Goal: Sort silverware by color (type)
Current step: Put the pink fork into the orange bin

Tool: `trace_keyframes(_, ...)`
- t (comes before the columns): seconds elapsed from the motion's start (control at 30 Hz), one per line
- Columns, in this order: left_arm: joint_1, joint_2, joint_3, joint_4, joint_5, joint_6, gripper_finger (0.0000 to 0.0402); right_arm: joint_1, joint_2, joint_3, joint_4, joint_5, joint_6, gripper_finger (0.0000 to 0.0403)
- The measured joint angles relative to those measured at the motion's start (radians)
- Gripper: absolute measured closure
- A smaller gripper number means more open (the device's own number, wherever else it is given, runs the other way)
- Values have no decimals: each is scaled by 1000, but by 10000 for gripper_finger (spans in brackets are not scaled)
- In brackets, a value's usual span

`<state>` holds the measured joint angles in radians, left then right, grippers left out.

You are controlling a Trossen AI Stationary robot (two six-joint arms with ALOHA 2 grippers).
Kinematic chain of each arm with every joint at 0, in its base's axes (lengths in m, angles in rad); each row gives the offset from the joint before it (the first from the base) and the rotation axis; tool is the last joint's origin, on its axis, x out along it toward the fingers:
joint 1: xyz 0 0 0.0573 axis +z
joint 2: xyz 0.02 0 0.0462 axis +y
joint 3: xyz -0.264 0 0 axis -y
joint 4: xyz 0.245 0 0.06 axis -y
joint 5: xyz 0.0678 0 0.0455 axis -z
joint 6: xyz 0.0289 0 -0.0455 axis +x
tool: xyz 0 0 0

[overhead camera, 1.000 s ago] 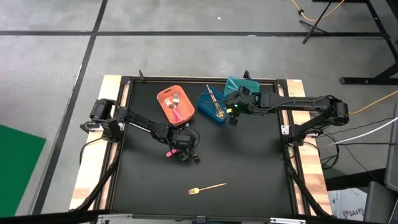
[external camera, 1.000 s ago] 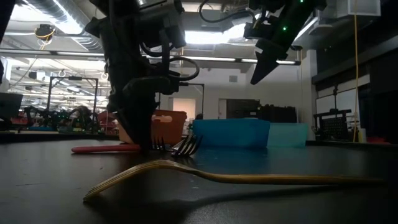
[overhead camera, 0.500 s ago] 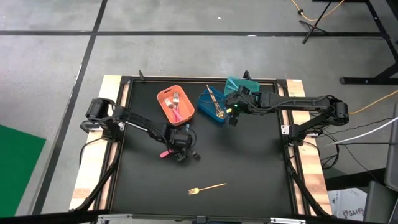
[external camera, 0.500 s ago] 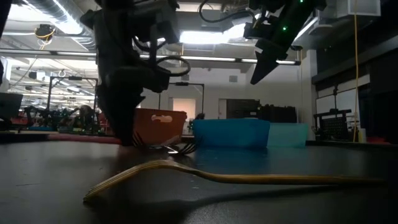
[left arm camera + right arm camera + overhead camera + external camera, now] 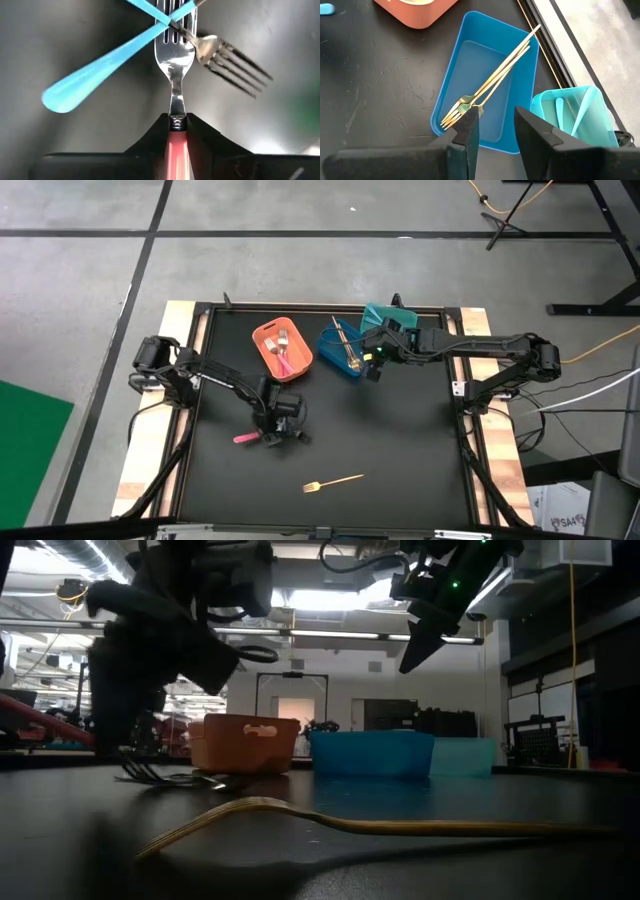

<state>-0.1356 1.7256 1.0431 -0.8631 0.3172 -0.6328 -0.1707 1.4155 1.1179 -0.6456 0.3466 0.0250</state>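
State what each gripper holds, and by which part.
The left gripper is shut on the pink-handled fork, gripping the pink handle just behind the metal neck. The right gripper holds nothing, hovering above the blue bin.

- Floor (image 5: 300,270): grey concrete with dark seam lines, around the counter.
- Green mat (image 5: 30,440): at 9 o'clock, on the floor.
- Orange cable (image 5: 600,345): at 3 o'clock.
- Ceiling strip lights (image 5: 330,600): bright, overhead.
- Doorway (image 5: 295,705): lit, in the far wall.
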Motion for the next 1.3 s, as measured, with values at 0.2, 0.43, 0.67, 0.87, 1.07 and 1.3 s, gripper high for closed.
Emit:
trace_keyframes(0.2, 0, 0, 0, -55, 167, 144, 361, 0, 0, 0, 0, 0, 0, 292)
trace_keyframes(0.43, 1, 0, 0, -73, 310, 246, 360, 0, 0, 0, 0, 0, 0, 292)
trace_keyframes(0.67, 0, 0, 2, -172, 429, 251, 360, 0, 0, 0, 0, 0, 0, 292)
trace_keyframes(0.87, 1, -1, 2, -302, 481, 253, 360, 0, 0, 0, 0, 0, 0, 292)
trace_keyframes(1.07, 1, -1, 2, -315, 486, 309, 360, 0, 0, 0, 0, 0, -1, 292)
trace_keyframes(1.3, 14, -1, 2, -274, 467, 353, 360, 0, 0, 0, 0, 0, -1, 292)
